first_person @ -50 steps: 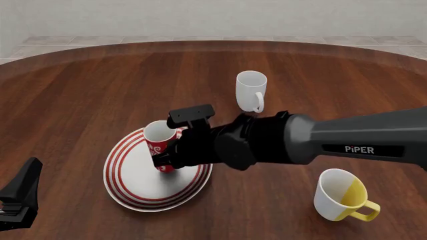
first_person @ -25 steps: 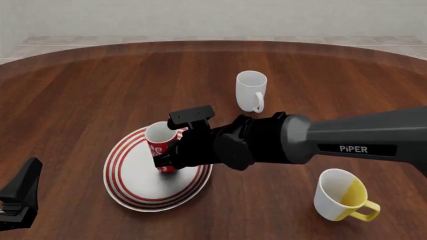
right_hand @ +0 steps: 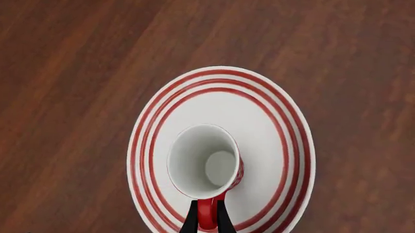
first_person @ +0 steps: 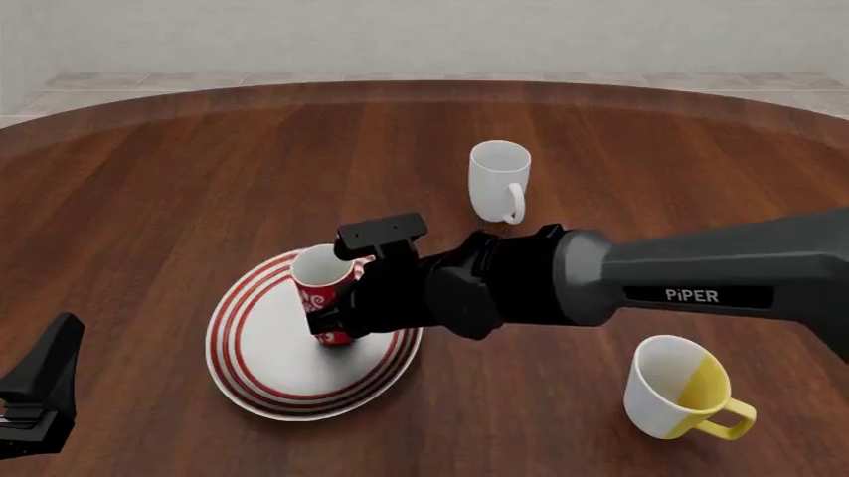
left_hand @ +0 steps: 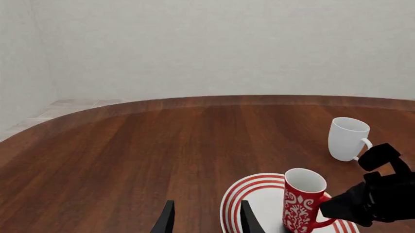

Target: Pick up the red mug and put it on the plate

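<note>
Here the cylindrical red mug (first_person: 322, 288), glossy with white patterning, stands upright on the round, red-ringed plate (first_person: 258, 370) on the wood-grain worktop (first_person: 173, 179). The right pincer (right_hand: 207, 219) pinches its handle; the left pincer (left_hand: 206, 217) gapes, holding nothing.

Even, soft light fills every view, with no glare and no blur. All edges are sharp to the corners. The desk (first_person: 199, 179) shows only faint shadows beneath the mugs; its far edge bends.
</note>
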Robot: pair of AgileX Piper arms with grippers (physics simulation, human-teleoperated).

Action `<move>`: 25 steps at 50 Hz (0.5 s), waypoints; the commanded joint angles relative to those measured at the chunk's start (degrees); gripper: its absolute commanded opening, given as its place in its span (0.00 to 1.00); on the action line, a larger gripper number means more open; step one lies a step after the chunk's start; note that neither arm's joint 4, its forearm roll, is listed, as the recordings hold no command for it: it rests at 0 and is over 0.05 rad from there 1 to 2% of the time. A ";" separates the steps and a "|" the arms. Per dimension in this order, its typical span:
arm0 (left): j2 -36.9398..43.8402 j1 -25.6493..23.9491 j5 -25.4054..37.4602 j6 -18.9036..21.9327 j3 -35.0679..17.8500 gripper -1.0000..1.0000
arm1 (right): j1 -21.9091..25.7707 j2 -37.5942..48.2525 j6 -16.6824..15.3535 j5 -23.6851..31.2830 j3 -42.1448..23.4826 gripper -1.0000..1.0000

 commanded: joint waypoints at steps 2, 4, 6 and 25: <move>-0.01 0.00 0.00 0.01 0.00 1.00 | 0.04 0.45 0.69 -0.44 -0.15 0.00; -0.01 0.00 0.00 0.00 0.00 1.00 | 0.11 0.44 0.65 -0.42 -0.17 0.00; 0.00 0.00 0.00 0.00 0.00 1.00 | 0.15 0.43 0.64 -0.49 -0.14 0.00; -0.01 0.01 0.00 0.00 0.00 1.00 | 0.01 0.86 0.67 -1.09 0.17 0.00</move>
